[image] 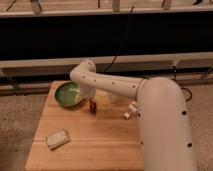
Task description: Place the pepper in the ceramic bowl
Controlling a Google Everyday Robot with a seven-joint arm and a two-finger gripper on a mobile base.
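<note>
Currently the gripper [92, 100] hangs below the white arm's [115, 86] far end, just right of the ceramic bowl [68, 94] and low over the bench [100, 145]. The pepper [93, 106] shows as a small dark red upright shape directly under the gripper, just outside the bowl's right rim and not inside it. Whether the pepper is gripped or merely standing on the wood cannot be told, and neither can the gripper's grasp, spread or closed, because the arm's end covers it from above. The bowl's right edge is partly hidden by the arm, and what shows of its light green inside holds nothing. The arm's bulky lower section fills the right of the view and covers the bench's right side. A pale block [57, 139] lies well apart, near the bench's front left corner. A small white object [130, 110] beside the arm cannot be identified. The bench is light plank wood, standing on a speckled floor [15, 130]. Behind it run pale horizontal rails [40, 62] against dark panels, with a black cable [126, 35] hanging down.
</note>
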